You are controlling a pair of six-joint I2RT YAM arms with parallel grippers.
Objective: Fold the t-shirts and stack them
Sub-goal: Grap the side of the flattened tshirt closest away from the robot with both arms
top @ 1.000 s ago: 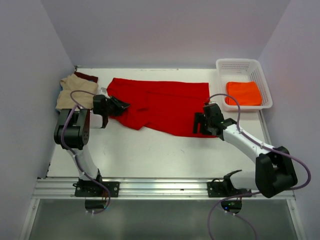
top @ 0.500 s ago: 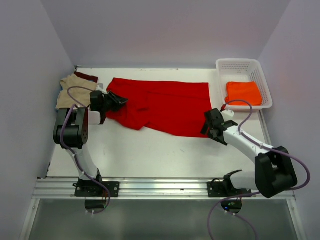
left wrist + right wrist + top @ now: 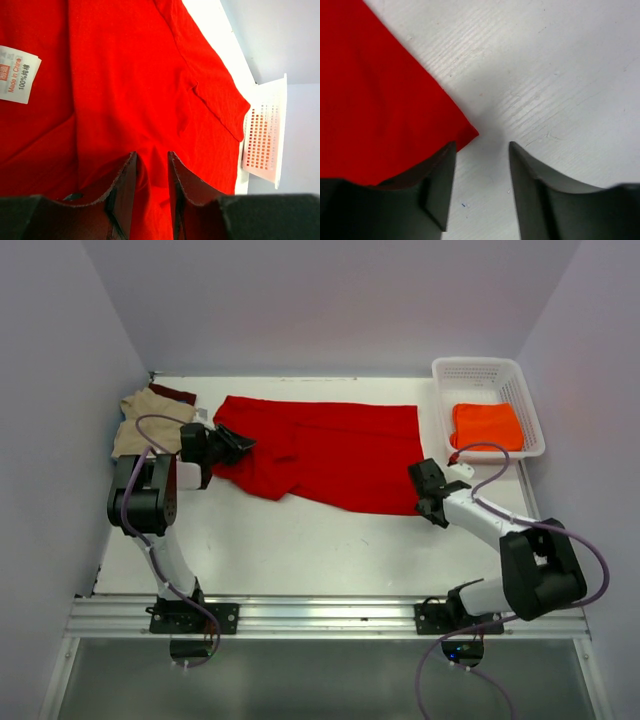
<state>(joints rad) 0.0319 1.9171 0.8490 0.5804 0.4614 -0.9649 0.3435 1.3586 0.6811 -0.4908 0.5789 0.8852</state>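
Four t-shirts are in view. The red t-shirt [image 3: 330,450] lies spread over the table [image 3: 300,550], running from 9 to 3 o'clock. The left gripper [image 3: 151,162] sits at its 9 o'clock end, jaws narrowly parted over the red cloth, with the white neck label [image 3: 17,74] nearby. The right gripper [image 3: 481,146] rests at the 4 o'clock corner, jaws apart, one finger over the cloth edge and nothing clamped. The tan t-shirt [image 3: 145,420] lies at 10 o'clock, with the maroon t-shirt [image 3: 173,392] showing just beyond it. The orange t-shirt [image 3: 487,425] lies in the white basket [image 3: 478,368] at 2 o'clock.
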